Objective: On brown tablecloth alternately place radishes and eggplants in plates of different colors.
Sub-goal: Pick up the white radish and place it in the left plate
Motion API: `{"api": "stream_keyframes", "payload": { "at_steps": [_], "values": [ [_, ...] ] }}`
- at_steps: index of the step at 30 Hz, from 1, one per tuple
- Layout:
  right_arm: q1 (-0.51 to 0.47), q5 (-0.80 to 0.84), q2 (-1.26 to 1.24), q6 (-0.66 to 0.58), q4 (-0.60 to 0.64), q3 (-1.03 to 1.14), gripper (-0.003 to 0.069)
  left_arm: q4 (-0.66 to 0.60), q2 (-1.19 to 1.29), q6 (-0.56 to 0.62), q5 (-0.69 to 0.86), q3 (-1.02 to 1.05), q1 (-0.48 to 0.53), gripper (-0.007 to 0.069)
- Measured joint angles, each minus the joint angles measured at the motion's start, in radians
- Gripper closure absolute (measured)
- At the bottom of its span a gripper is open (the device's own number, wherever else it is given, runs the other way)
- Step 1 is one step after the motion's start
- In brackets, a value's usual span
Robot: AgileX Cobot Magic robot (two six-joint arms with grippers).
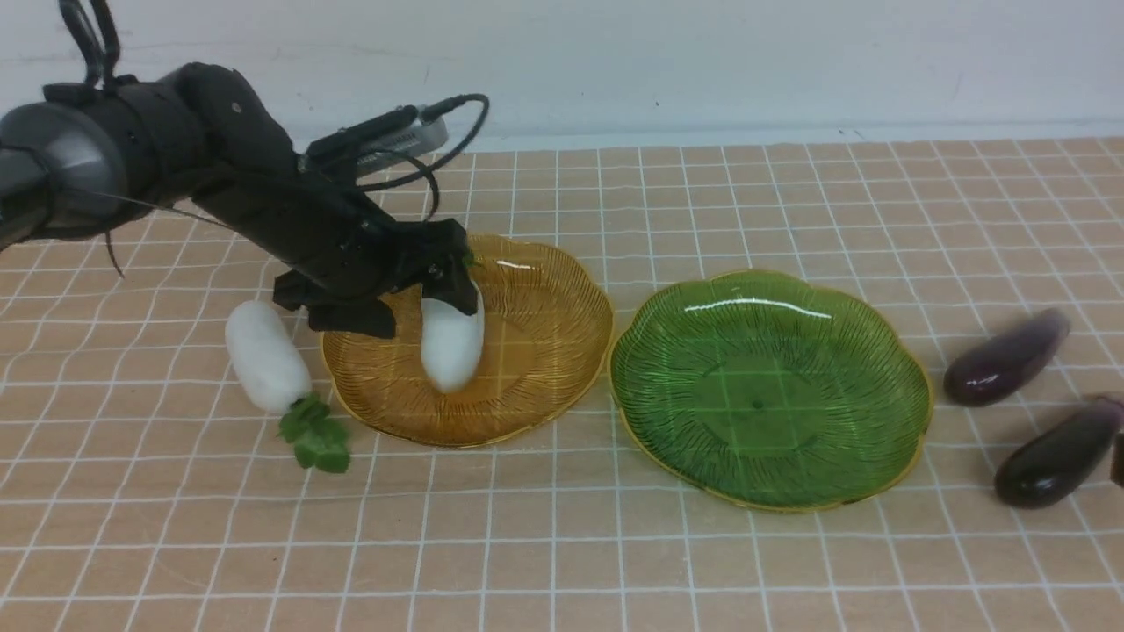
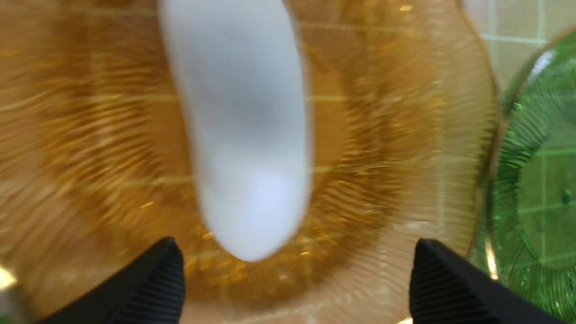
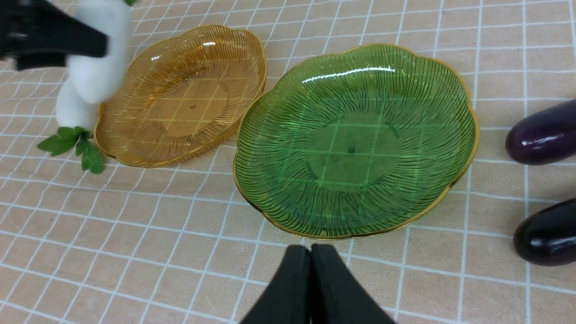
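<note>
The left tool (image 2: 294, 245) is held wide; the radish (image 2: 243, 112), just let go and still in the air above the amber plate (image 2: 396, 135), could be knocked aside by a crooked retreat.

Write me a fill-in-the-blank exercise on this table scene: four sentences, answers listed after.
1. The amber plate is about to hold one ____.
2. Both eggplants lie on the robot's ____ side of the green plate.
3. The right gripper is ____.
4. The left gripper, over the amber plate, is ____.

Missing words: radish; right; shut; open.
</note>
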Motion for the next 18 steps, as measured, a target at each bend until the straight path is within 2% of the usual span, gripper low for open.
{"api": "stream_keyframes", "payload": {
  "at_steps": [3, 5, 8, 10, 14, 16, 18],
  "values": [
    [0.0, 0.0, 0.0, 0.0, 0.0, 0.0, 0.0674, 0.003, -0.001, -0.04, 0.037, -0.01, 0.056, 0.0062],
    [0.0, 0.001, 0.0, 0.0, 0.0, 0.0, 0.0674, 0.004, -0.004, -0.067, 0.06, -0.02, 0.096, 0.0141],
    [0.0, 0.006, 0.0, 0.0, -0.001, 0.0, 0.0674, 0.013, -0.008, -0.086, 0.104, -0.049, 0.198, 0.0413],
    [0.0, 0.01, 0.0, 0.0, -0.004, 0.0, 0.0674, 0.022, -0.013, -0.083, 0.108, -0.058, 0.253, 0.0558],
    [0.0, 0.013, 0.0, 0.0, -0.004, 0.0, 0.0674, 0.038, -0.014, -0.061, 0.114, -0.059, 0.292, 0.061],
    [0.0, 0.013, 0.0, 0.0, -0.004, 0.0, 0.0674, 0.069, -0.014, -0.053, 0.117, -0.059, 0.296, 0.0605],
    [0.0, 0.013, 0.0, 0.0, -0.005, 0.0, 0.0674, 0.118, -0.014, -0.04, 0.117, -0.059, 0.296, 0.0564]
  ]
}}
